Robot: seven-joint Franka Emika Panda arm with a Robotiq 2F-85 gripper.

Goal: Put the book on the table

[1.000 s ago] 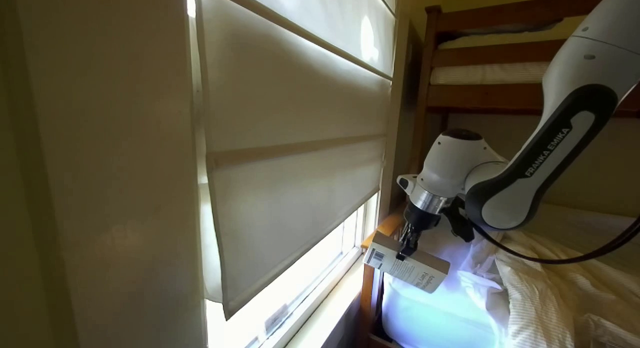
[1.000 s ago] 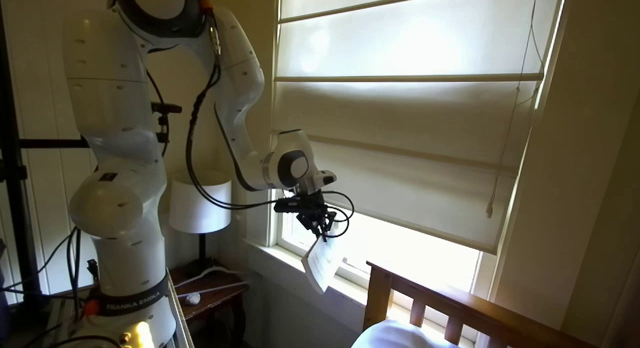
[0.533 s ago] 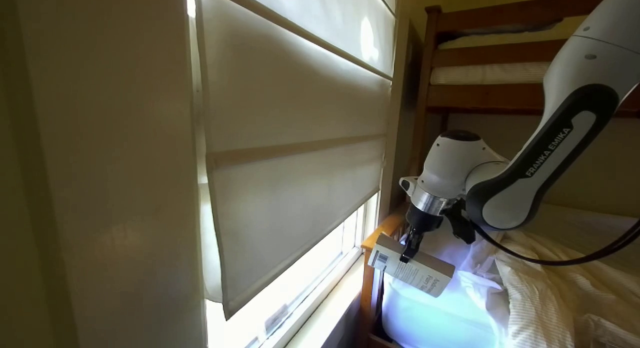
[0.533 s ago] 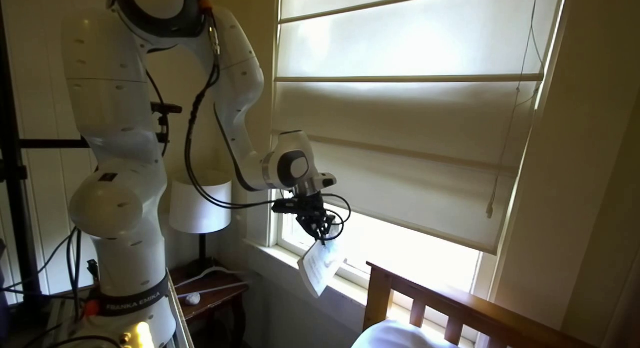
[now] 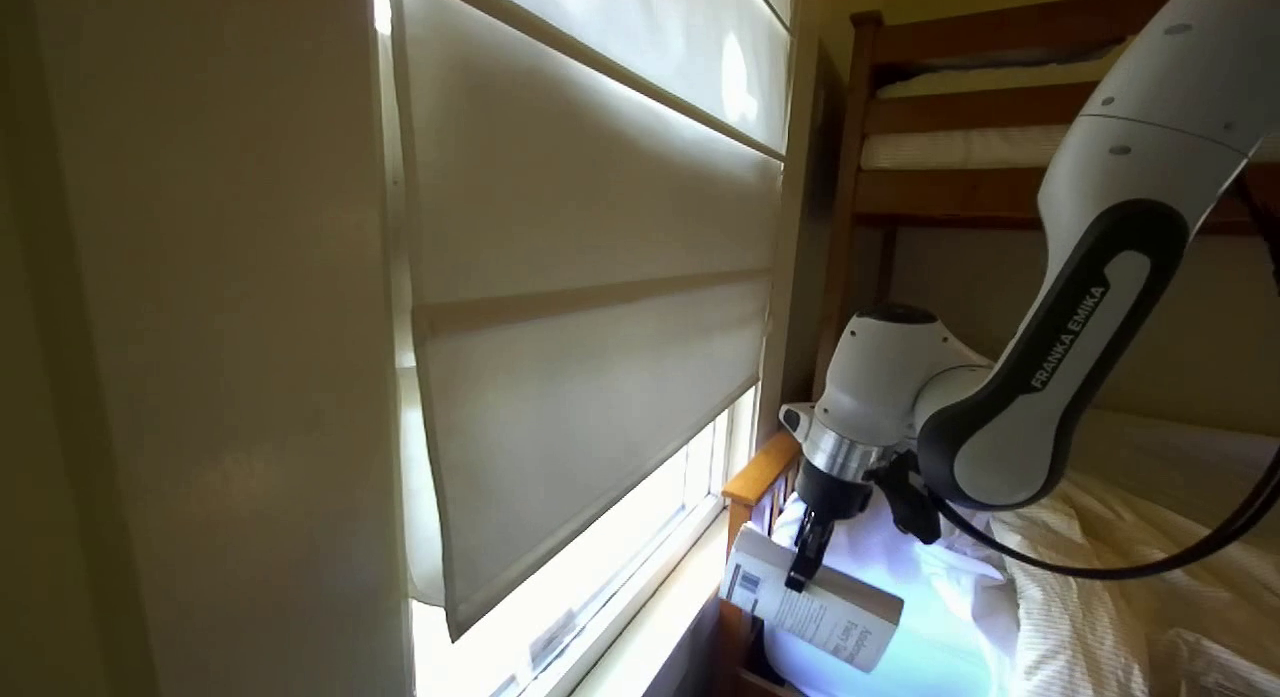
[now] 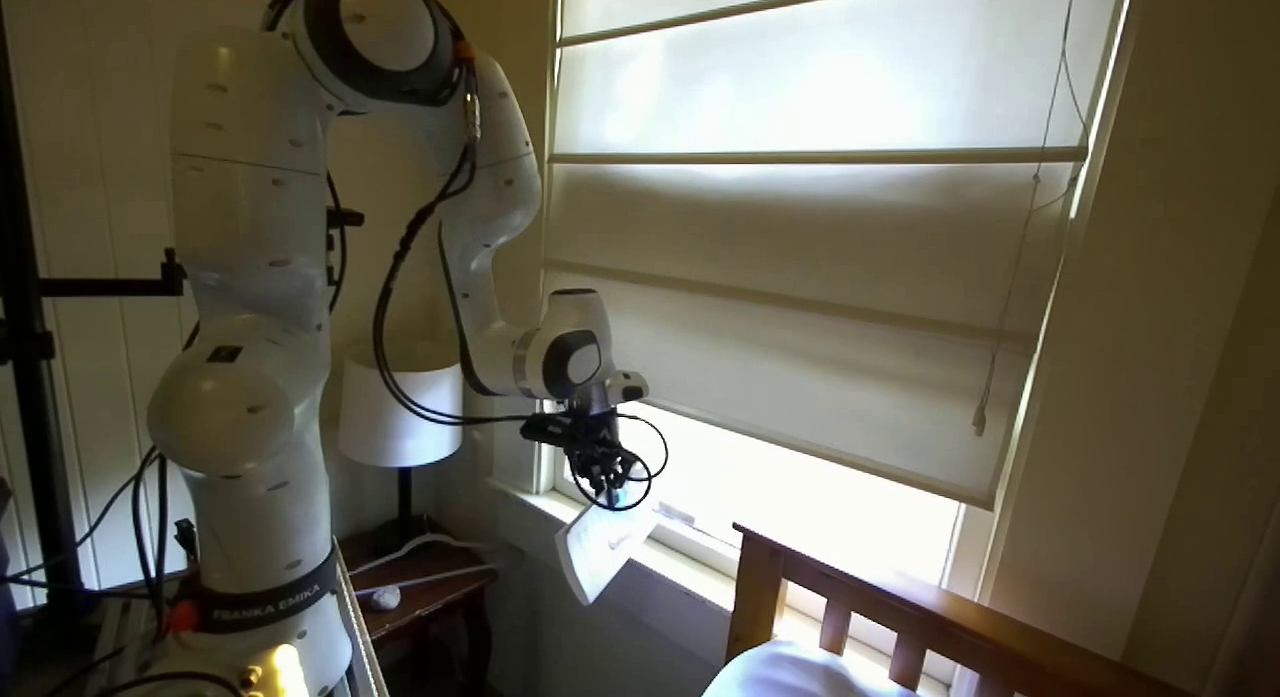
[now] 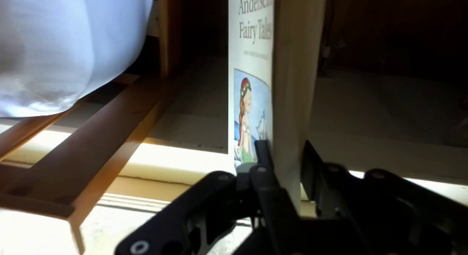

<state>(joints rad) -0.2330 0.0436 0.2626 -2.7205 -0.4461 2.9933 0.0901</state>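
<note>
I have the black jaws clamped on a thick white-covered paper book (image 5: 826, 609), suspended at a tilt and apart from the reddish-brown wooden tabletop (image 6: 435, 562).

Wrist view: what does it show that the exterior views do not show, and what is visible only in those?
Only the wrist view makes out the drawing of a red-haired figure on the book.

Only the exterior views show the robot arm and the window blind; a barcode on the book and a lamp each appear in a single exterior view.

All views share the claw gripping the book, the wooden bed rail and white bedding.
</note>
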